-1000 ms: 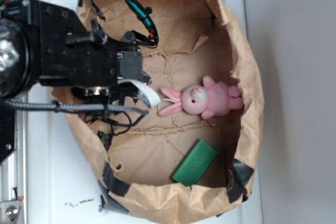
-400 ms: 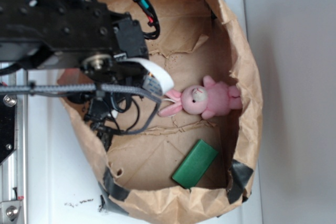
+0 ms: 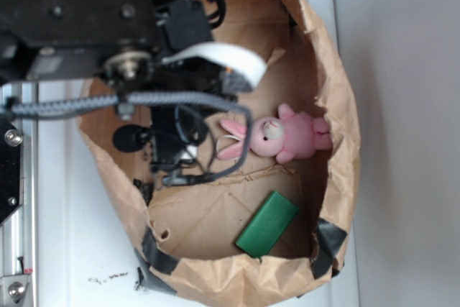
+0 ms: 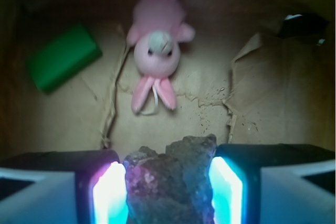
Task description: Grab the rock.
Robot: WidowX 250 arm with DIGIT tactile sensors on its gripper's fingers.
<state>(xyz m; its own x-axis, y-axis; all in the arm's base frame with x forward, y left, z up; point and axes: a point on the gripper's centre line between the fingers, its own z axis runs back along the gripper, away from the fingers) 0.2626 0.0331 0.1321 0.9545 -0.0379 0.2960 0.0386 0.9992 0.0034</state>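
The claw (image 4: 169, 182) is shut tight on the rock (image 4: 170, 179). The rock sits between its two fingers (image 4: 110, 192), and both fingers touch it. In the exterior view the arm (image 3: 93, 26) hides the claw and the rock.

The claw hangs over a paper bag (image 3: 338, 141) with its top rolled down. Inside the bag, ahead of the claw, a pink bunny (image 4: 156, 45) lies flat on the bag floor, ears toward the claw. A green block (image 4: 62, 64) lies ahead and to the left, well apart from the bunny. Bits of grit lie on the torn paper ahead and to the right.

The bag stands on a white desk (image 3: 79, 249). The bag walls rise on all sides. The bag floor right of the bunny is bare.
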